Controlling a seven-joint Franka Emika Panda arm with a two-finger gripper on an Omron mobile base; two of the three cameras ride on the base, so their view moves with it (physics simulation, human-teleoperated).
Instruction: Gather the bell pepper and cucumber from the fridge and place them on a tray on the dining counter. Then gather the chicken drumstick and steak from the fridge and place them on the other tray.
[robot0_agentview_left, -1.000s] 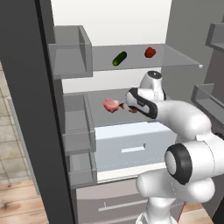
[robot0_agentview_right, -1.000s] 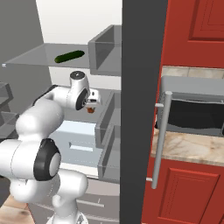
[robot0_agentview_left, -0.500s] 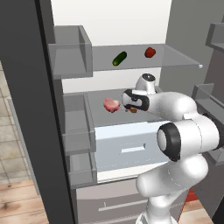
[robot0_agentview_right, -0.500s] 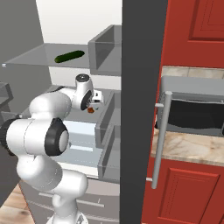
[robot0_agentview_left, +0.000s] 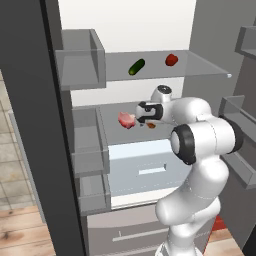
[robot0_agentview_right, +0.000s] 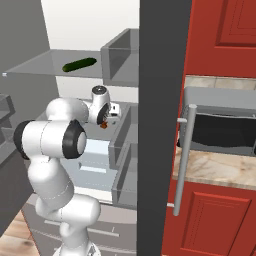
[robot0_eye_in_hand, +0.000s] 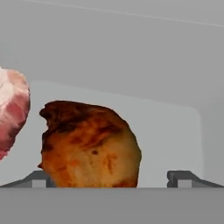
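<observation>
Inside the fridge (robot0_agentview_left: 150, 30), your end effector (robot0_eye_in_hand: 111, 177) sits wide apart around the chicken drumstick (robot0_eye_in_hand: 89, 144) (steak (robot0_eye_in_hand: 11, 113) just beside).

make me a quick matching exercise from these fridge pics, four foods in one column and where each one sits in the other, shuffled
Things:
1. cucumber
2. bell pepper
3. steak
4. chicken drumstick

Places:
A. lower shelf, right in front of the open gripper
B. upper glass shelf, left of the red vegetable in the left base view
C. lower shelf, left of the gripper in the left base view
D. upper glass shelf, nearer the right edge in the left base view

Pairs: 1-B, 2-D, 3-C, 4-A
</observation>
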